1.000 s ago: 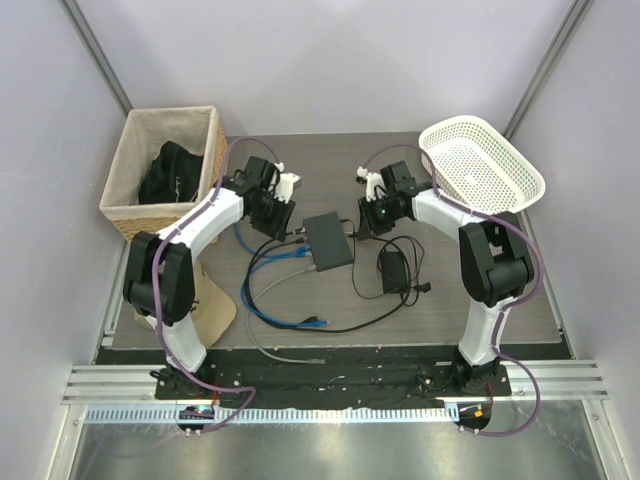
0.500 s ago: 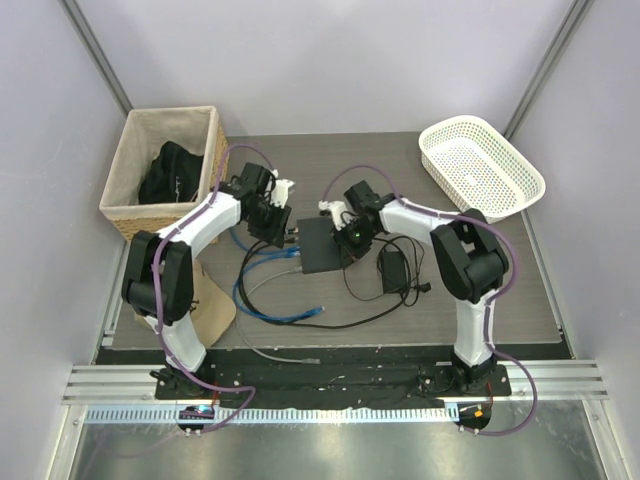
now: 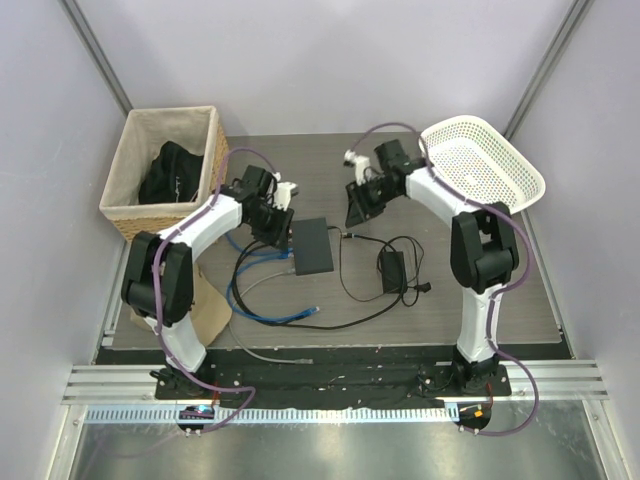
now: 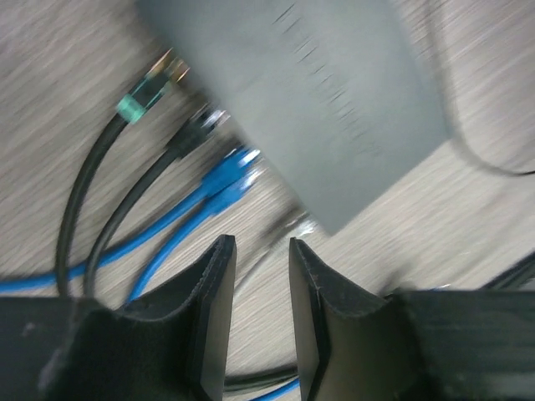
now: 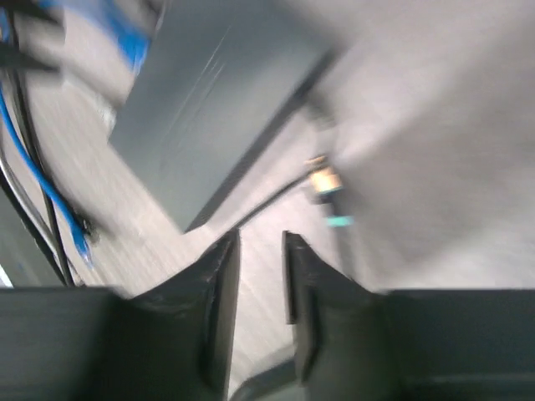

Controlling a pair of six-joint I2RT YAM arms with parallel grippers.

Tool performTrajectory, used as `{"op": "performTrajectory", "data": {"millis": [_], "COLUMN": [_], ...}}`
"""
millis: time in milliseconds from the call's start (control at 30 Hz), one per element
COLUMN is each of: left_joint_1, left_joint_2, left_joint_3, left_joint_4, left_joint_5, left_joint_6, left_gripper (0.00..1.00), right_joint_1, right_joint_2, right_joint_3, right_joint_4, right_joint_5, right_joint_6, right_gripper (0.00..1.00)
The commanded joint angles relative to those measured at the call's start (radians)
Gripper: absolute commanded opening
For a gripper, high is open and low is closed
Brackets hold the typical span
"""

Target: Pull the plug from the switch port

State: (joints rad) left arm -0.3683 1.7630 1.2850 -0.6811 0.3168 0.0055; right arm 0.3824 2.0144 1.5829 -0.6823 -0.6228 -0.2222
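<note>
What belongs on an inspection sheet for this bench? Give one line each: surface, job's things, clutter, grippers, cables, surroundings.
Surface: dark wood-grain table, cords across its middle.
Job's things: black switch lies flat; blue plugs at its left edge, seating blurred.
Clutter: power brick right of the switch; tan cap at the table's left edge.
Grippers: left gripper and right gripper open narrowly, fingers holding nothing.
Cables: blue cables, a grey cable and black cords lie loose.
Surroundings: wicker basket holding a black item; white basket at far right.
</note>
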Motion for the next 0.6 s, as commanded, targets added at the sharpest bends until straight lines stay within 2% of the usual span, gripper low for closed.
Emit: {"op": "performTrajectory", "data": {"millis": [0, 67, 167, 200, 233, 400, 567], "left_joint_1": [-0.029, -0.027, -0.024, -0.027, -0.027, -0.026, -0.035], "left_joint_2": [0.027, 0.090, 0.151, 0.157, 0.173, 0.217, 0.274], "left_joint_3": [0.105, 0.171, 0.198, 0.200, 0.204, 0.215, 0.203], "left_joint_4": [0.040, 0.012, 0.023, 0.032, 0.038, 0.052, 0.034], "left_joint_5": [0.097, 0.125, 0.215, 0.212, 0.202, 0.133, 0.015], "left_joint_6": [-0.102, -0.180, -0.252, -0.254, -0.257, -0.269, -0.248], "left_gripper": [0.28, 0.09, 0.03, 0.03, 0.03, 0.02, 0.02], "right_joint_1": [-0.036, -0.033, -0.020, -0.017, -0.010, -0.010, -0.010], "right_joint_2": [0.006, 0.043, 0.098, 0.118, 0.145, 0.199, 0.214], "right_joint_3": [0.153, 0.175, 0.224, 0.239, 0.264, 0.296, 0.266], "right_joint_4": [0.010, 0.086, 0.132, 0.125, 0.121, 0.093, 0.089], "right_joint_5": [-0.025, 0.023, 0.087, 0.093, 0.104, 0.112, 0.040], "right_joint_6": [0.017, 0.024, 0.034, 0.026, 0.006, 0.000, -0.006], "right_gripper": [0.42, 0.48, 0.61, 0.67, 0.69, 0.68, 0.59]}}
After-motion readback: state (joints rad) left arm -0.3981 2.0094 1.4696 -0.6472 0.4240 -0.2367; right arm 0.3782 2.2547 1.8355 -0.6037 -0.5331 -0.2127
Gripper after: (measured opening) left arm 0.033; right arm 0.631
